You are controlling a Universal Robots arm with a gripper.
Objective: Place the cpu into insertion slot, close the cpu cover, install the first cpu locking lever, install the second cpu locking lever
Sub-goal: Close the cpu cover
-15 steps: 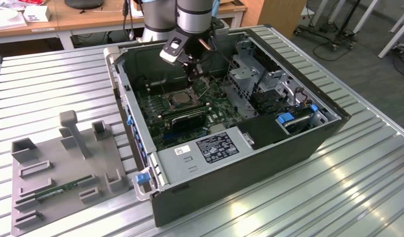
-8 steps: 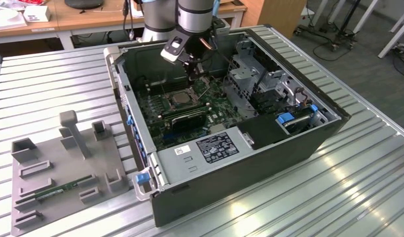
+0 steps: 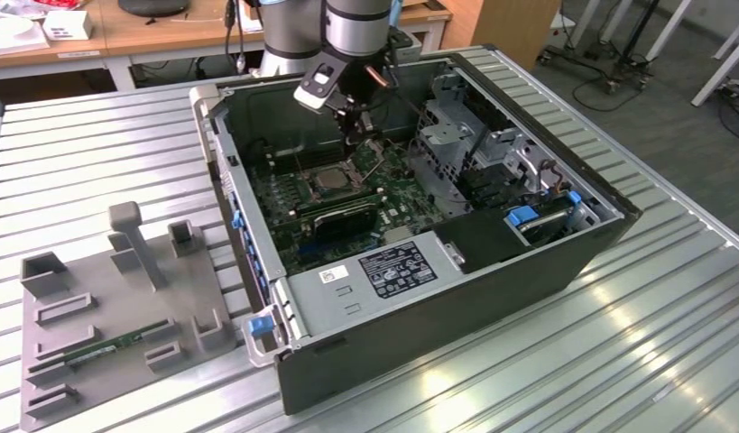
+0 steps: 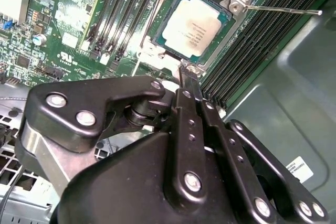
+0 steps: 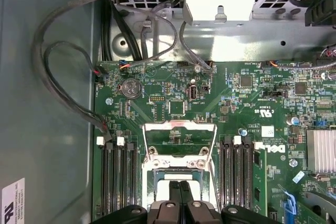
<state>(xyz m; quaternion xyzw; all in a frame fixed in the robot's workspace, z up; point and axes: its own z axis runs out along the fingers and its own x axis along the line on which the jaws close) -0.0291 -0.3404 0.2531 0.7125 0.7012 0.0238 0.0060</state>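
The cpu [image 4: 195, 27] lies in its socket on the green motherboard, its pale silvery face up. In the first wrist view the cpu cover [image 5: 180, 139], a silvery frame with a cut-out centre, sits just beyond my fingertips; I cannot tell whether it lies flat or stands tilted. A thin locking lever [image 4: 283, 10] sticks out sideways from a socket corner. My gripper [image 4: 184, 74] [image 5: 179, 184] is shut with nothing between its fingers, and its tip is at the socket's near edge. In the exterior view the gripper [image 3: 357, 137] reaches down into the open computer case [image 3: 586, 244] above the socket [image 3: 327, 180].
Memory slots [image 5: 118, 177] flank the socket on both sides. Cables [image 5: 68, 77] loop along the case wall and a metal drive cage [image 3: 448, 126] stands close to the arm. On the exterior view's left, a grey fixture [image 3: 116, 316] holds a green memory stick [image 3: 105, 347].
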